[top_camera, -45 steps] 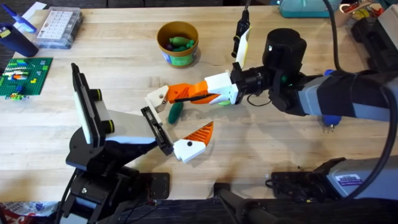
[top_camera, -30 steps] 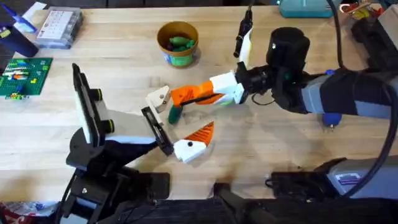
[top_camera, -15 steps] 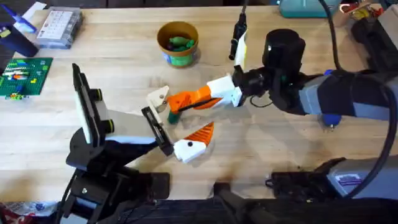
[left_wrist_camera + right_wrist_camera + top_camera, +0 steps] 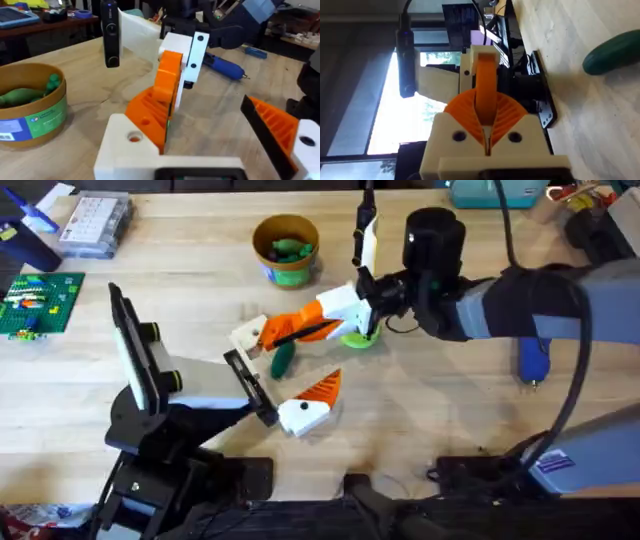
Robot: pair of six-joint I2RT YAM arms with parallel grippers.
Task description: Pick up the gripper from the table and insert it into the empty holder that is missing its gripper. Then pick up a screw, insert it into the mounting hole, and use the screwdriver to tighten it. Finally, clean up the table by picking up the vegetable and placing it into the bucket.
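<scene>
Two grippers (image 4: pixel 250 336), one vegetable (image 4: pixel 282 357)

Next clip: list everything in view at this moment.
bucket: one, yellow-tan with green band, far middle, green toys inside
vegetable: one, dark green, on the table at centre
holder: one, black, on left arm
screwdriver: one, blue, right side
parts box: one, clear, far left
brick plate: one, green, left edge
right gripper: white and orange, shut, at centre
left arm: black base, lower left
</scene>
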